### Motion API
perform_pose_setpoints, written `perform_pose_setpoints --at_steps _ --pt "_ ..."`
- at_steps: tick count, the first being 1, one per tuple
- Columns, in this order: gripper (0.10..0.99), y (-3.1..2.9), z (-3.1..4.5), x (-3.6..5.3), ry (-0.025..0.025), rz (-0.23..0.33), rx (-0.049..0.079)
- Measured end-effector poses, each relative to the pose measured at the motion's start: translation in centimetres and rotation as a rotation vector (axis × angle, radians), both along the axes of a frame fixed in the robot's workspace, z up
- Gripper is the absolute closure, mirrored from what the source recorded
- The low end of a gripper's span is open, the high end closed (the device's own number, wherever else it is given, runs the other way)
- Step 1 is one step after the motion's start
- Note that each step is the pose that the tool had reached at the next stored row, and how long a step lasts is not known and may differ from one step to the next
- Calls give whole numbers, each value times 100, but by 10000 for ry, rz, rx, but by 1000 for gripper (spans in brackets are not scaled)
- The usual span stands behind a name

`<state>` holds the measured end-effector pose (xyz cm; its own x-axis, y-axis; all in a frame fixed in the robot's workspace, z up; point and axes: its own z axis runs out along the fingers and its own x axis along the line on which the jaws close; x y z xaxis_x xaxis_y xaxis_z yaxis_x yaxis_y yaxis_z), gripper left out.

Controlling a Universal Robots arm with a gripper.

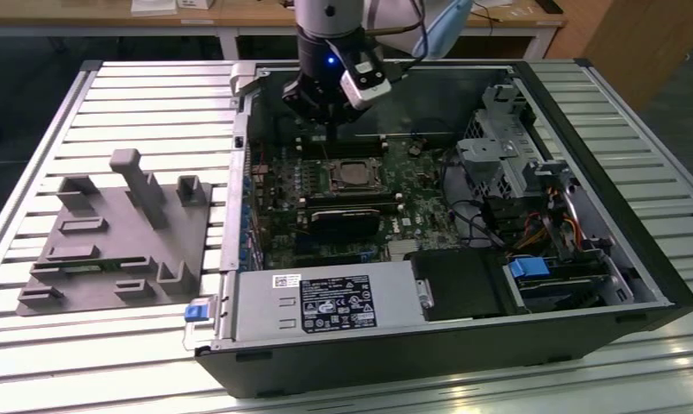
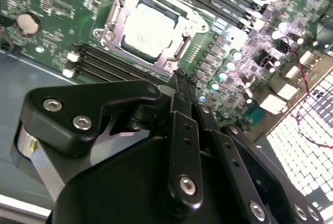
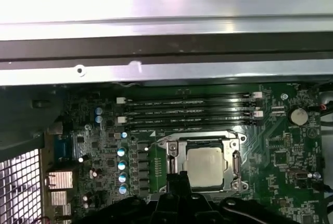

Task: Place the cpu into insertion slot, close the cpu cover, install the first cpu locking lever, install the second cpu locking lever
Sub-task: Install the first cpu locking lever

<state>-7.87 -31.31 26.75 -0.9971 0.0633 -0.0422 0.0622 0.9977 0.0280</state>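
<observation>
Firstly, cpu (image 2: 148,31): a small, flat square chip with a pale silver-grey metal face that is bright under the light. It lies level in the insertion slot.
Insertion slot (image 3: 208,144): a square socket near the middle of the green board (image 3: 283,153). A thin dark band of it shows around the chip.
Cpu cover (image 2: 118,26): a thin silver metal frame, folded down flat over the socket. The chip's face shows through its square window.
Pincer (image 2: 178,81): black, with its tips pressed together and nothing between them. It hangs just above the board beside one edge of the cover, apart from the chip. In the first wrist view its tip (image 3: 177,179) stands against the cover's edge.
Arm (image 1: 323,34): reaches down over the far side of the computer case.
Computer case (image 1: 622,259): black and open-sided, lying on the slatted metal tabletop (image 1: 47,328). It reaches close to the tabletop's near edge.
Long black slots (image 3: 187,110): side by side between the socket and the case wall.
Coin cell (image 3: 297,115): round and silver, on the board near the ends of the slots.
Grey fixture (image 1: 105,241): a moulded block with upright posts, on the tabletop toward the edge at the exterior view's left, just beside the case.
Counts: one cpu, one cpu cover, one insertion slot, one pincer, four long black slots in the first wrist view, one coin cell, one grey fixture.
</observation>
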Motion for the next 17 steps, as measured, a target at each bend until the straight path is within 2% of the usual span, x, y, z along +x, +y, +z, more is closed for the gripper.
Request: perform_pose_setpoints --at_steps 8,17 --pt "980 6 -35 -138 -1 92 1" --pt "980 51 -75 -265 0 167 0"
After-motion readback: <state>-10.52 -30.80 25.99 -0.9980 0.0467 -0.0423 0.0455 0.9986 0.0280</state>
